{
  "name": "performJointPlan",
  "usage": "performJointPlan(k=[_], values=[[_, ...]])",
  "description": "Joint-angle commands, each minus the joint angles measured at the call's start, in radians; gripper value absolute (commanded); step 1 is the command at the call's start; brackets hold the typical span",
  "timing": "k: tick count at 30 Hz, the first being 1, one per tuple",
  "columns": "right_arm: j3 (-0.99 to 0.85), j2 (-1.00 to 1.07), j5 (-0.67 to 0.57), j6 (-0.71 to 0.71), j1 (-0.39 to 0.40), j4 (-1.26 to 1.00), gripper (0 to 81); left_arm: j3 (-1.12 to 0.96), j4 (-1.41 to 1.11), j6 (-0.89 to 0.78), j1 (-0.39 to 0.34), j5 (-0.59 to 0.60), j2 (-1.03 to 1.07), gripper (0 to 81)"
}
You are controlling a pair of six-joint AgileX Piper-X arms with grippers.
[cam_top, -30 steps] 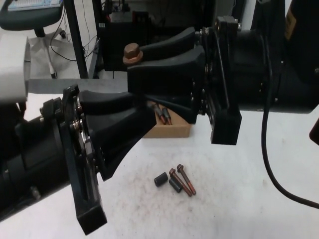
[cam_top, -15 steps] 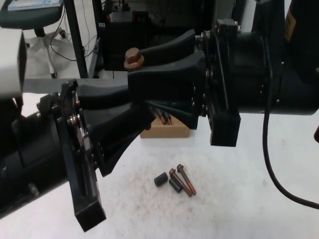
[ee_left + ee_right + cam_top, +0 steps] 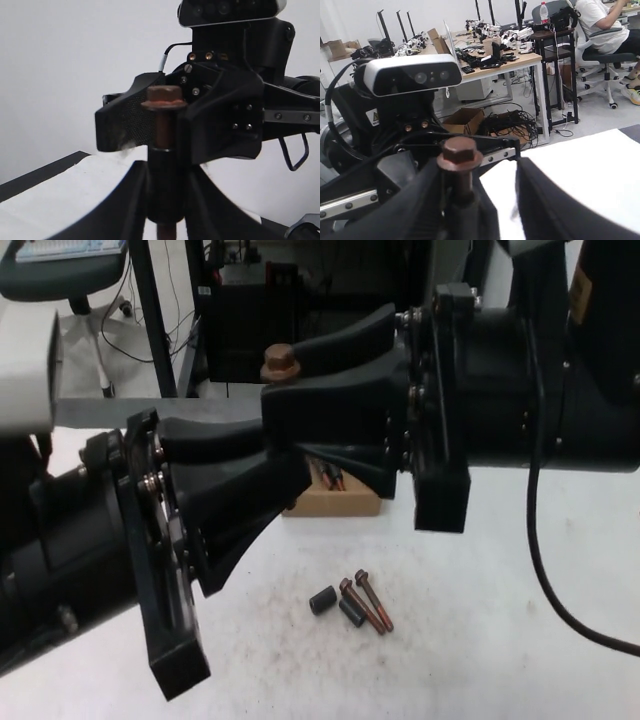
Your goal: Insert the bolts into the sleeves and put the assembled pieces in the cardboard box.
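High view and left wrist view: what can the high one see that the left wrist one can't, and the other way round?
High view: the cardboard box with pieces inside, plus two loose bolts and two loose sleeves on the bench. Left wrist view: the black sleeve around the bolt, pinched by the left gripper. Both: that bolt's rusty head, the left gripper and the right gripper.
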Motion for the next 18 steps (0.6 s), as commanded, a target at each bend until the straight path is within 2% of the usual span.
performJointPlan(k=[1,4,14,18], values=[[0.006,0.011,0.099,-0.009,-0.028,0.034,47.5,-0.031,-0.049,-0.001,-0.007,0.097,-0.040,0.3],[0.006,0.011,0.105,-0.008,-0.031,0.034,51.7,-0.031,-0.025,-0.001,-0.007,0.126,-0.042,0.3],[0.004,0.008,0.098,-0.008,-0.031,-0.005,51.7,-0.031,-0.003,-0.001,-0.007,0.115,-0.042,0.3],[0.004,0.006,0.098,0.086,-0.031,-0.140,51.7,-0.031,0.057,0.032,-0.007,0.110,-0.042,0.3]])
